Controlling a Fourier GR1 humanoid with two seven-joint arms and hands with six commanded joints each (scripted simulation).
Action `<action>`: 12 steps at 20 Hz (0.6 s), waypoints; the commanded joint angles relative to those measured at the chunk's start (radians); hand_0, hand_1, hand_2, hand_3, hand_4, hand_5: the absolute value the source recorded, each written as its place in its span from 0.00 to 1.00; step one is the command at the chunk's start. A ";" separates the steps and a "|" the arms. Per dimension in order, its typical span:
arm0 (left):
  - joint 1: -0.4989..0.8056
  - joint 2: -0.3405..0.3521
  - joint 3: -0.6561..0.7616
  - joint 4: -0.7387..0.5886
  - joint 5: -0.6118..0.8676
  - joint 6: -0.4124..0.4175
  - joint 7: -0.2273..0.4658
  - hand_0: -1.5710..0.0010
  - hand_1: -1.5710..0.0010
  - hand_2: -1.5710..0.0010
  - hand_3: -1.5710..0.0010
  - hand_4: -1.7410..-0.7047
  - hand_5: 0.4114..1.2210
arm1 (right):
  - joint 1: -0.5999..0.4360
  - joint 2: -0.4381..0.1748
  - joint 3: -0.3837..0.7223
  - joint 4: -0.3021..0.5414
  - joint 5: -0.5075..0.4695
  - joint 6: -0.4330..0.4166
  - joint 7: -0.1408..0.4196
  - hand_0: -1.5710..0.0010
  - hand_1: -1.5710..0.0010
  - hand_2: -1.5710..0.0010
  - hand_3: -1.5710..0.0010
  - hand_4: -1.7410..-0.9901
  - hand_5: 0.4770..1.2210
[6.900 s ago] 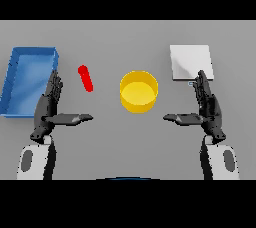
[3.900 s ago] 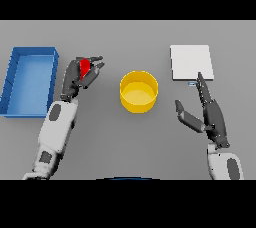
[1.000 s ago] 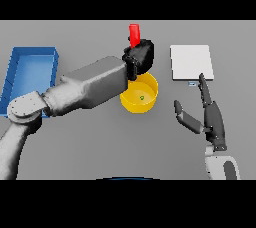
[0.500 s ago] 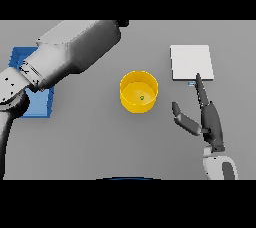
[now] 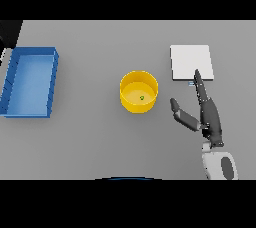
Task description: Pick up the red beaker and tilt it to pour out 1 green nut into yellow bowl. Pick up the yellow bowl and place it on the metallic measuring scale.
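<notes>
The yellow bowl stands at the table's middle with one small green nut lying inside it. The metallic measuring scale, a flat pale square, lies behind and to the right of the bowl. My right hand hovers right of the bowl and just in front of the scale. It is open, fingers straight and pointing away, thumb stretched toward the bowl, and it touches nothing. The red beaker and my left hand do not show.
A blue tray with raised walls sits at the left side of the table. A dark shape fills the far left corner of the view.
My left arm, which held the red beaker tilted over the bowl, has swung off to the left and almost out of view. The right hand has barely moved.
</notes>
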 commanded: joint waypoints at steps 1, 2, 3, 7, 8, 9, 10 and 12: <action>0.024 0.013 0.040 0.018 0.056 0.027 0.026 0.00 0.00 0.00 0.07 0.00 1.00 | 0.004 0.006 0.003 -0.004 -0.024 0.019 -0.019 1.00 1.00 1.00 1.00 0.86 0.20; 0.052 0.043 0.080 0.036 0.115 0.041 0.016 0.00 0.00 0.00 0.06 0.00 1.00 | 0.009 0.020 0.015 -0.003 -0.028 0.024 -0.023 1.00 1.00 1.00 1.00 0.88 0.20; 0.085 0.057 0.101 0.046 0.159 0.070 0.037 0.00 0.00 0.00 0.05 0.00 1.00 | 0.007 0.011 0.009 0.006 -0.028 0.028 -0.015 1.00 1.00 1.00 1.00 0.88 0.21; 0.233 0.114 0.162 0.032 0.319 0.169 0.116 0.00 0.00 0.00 0.02 0.00 1.00 | 0.010 -0.009 0.005 -0.003 -0.053 0.058 -0.036 1.00 1.00 1.00 1.00 0.80 0.24; 0.262 0.119 0.183 0.031 0.364 0.197 0.181 0.00 0.00 0.00 0.02 0.00 1.00 | 0.006 -0.008 0.003 0.006 -0.056 0.059 -0.032 1.00 1.00 1.00 1.00 0.79 0.25; 0.297 0.131 0.197 0.016 0.403 0.217 0.207 0.00 0.00 0.00 0.01 0.00 1.00 | 0.000 -0.010 0.000 0.014 -0.056 0.058 -0.030 1.00 1.00 1.00 1.00 0.78 0.25; 0.331 0.143 0.215 -0.015 0.444 0.238 0.232 0.00 0.00 0.00 0.01 0.00 1.00 | 0.002 -0.012 0.002 0.012 -0.045 0.052 -0.032 1.00 1.00 1.00 1.00 0.77 0.26; 0.413 0.165 0.230 -0.082 0.510 0.263 0.255 0.00 0.00 0.00 0.05 0.00 1.00 | 0.005 -0.016 0.007 0.016 -0.037 0.054 -0.044 1.00 1.00 1.00 1.00 0.75 0.28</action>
